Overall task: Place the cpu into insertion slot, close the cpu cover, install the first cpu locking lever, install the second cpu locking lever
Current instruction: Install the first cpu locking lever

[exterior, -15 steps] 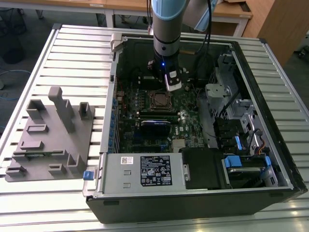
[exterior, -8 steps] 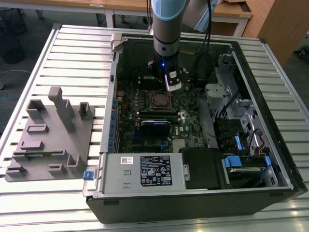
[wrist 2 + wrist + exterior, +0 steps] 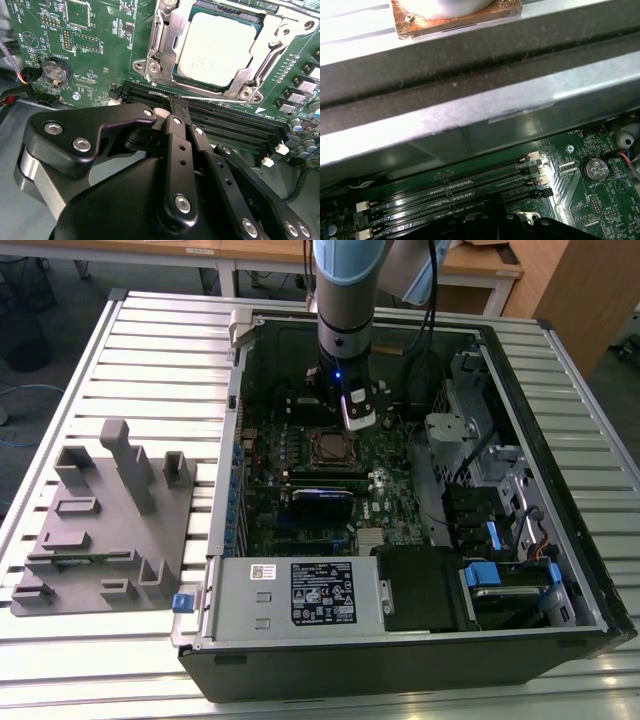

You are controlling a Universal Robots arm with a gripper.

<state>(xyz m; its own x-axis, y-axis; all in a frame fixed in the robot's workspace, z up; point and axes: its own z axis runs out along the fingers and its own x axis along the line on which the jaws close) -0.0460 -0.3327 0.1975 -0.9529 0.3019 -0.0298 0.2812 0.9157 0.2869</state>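
Observation:
In the second wrist view the cpu [image 3: 215, 47] lies flat in its socket on the green motherboard. The silvery cpu cover [image 3: 161, 47] is down around it, framing its dull grey top. A thin wire lever [image 3: 220, 99] runs along the socket's edge beside the memory slots. My gripper [image 3: 177, 106] is shut with nothing between its black fingers. Its tips sit just off that lever's end, and contact cannot be told. In the exterior view the gripper [image 3: 352, 422] hangs inside the open computer case, just beyond the socket [image 3: 328, 447].
Memory slots [image 3: 455, 190] and a coin battery [image 3: 55, 70] lie close to the fingertips. The case's walls [image 3: 235, 440] ring the board. A silver power-supply box [image 3: 295, 595] sits along the near side, drive bays [image 3: 500, 530] at the exterior view's right. A grey fixture block [image 3: 105, 515] stands outside the case.

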